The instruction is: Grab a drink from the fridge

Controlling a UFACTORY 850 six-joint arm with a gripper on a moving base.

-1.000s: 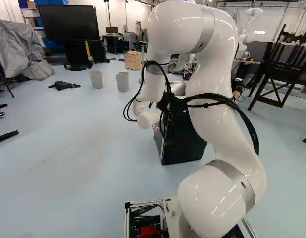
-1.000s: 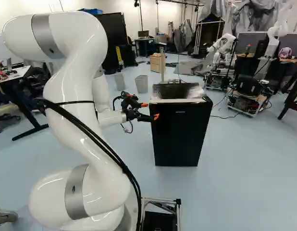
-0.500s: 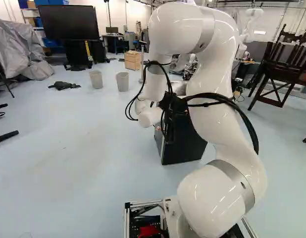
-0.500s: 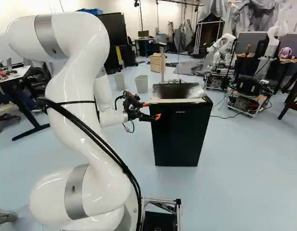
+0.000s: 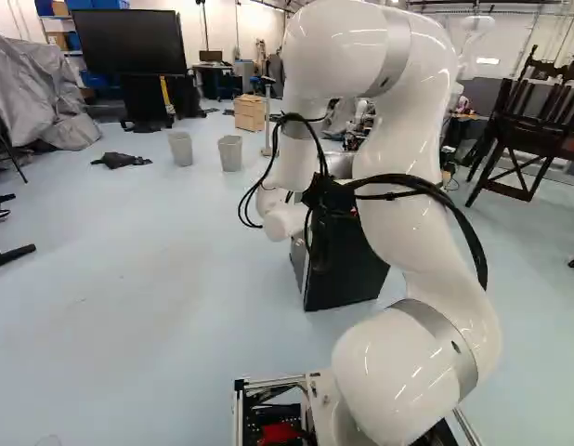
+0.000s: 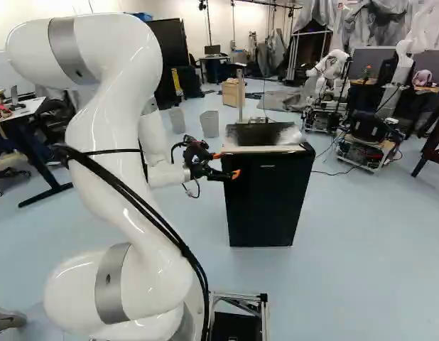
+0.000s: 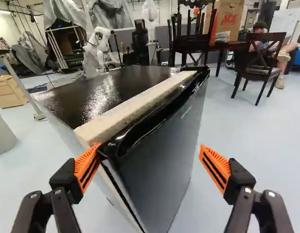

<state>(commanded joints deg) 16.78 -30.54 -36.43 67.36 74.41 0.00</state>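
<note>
Reaching out over the floor (image 6: pixel 361 249) with the white arm (image 6: pixel 109 128), arched high and then dropped to the left side of the black fridge (image 6: pixel 268 192) in the right base view. Looks shut, or so close to it that no inside shows. Cannot see the drink in any view; presumably to be found behind the door (image 7: pixel 159 145). Judging by that, at the door-opening step, with all of the fetching yet to do. Poised at the door's top corner, beside the pale strip (image 7: pixel 135 105), with the black gripper (image 7: pixel 150 148). Holding the fingers (image 7: pixel 217 167) spread wide, pinching nothing: with one orange pad (image 7: pixel 86 166) up against the corner by the seam (image 7: pixel 120 195), seemingly touching, and with the other out in the air past the door's front. Next, work that first pad into the seam, then pull the door outward along its swing, gently at the start. Might slip off the smooth corner, or drag the whole fridge if pulled too straight. Once ajar, swing wide enough to clear a way in, then look for a drink.
</note>
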